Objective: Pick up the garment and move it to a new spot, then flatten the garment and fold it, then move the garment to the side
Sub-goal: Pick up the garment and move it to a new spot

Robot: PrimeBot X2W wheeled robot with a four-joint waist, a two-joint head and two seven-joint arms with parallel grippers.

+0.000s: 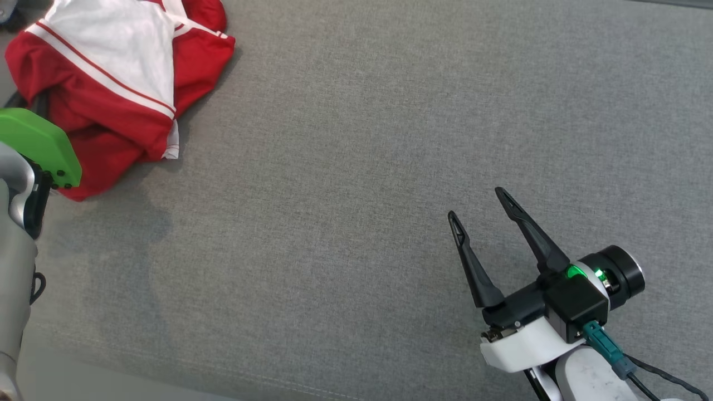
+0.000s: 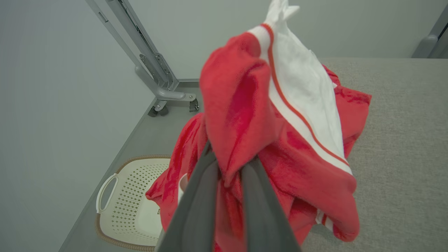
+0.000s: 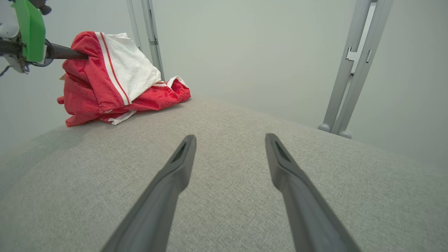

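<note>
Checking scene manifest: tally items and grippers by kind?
garment, red and white: 1
laundry basket, white: 1
grippers: 2 (left gripper shut on garment, right gripper open)
Total: 4

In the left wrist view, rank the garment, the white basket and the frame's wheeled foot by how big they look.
1. garment, though nearness to the camera enlarges it.
2. white basket, partly hidden behind the garment.
3. wheeled foot, smallest.
</note>
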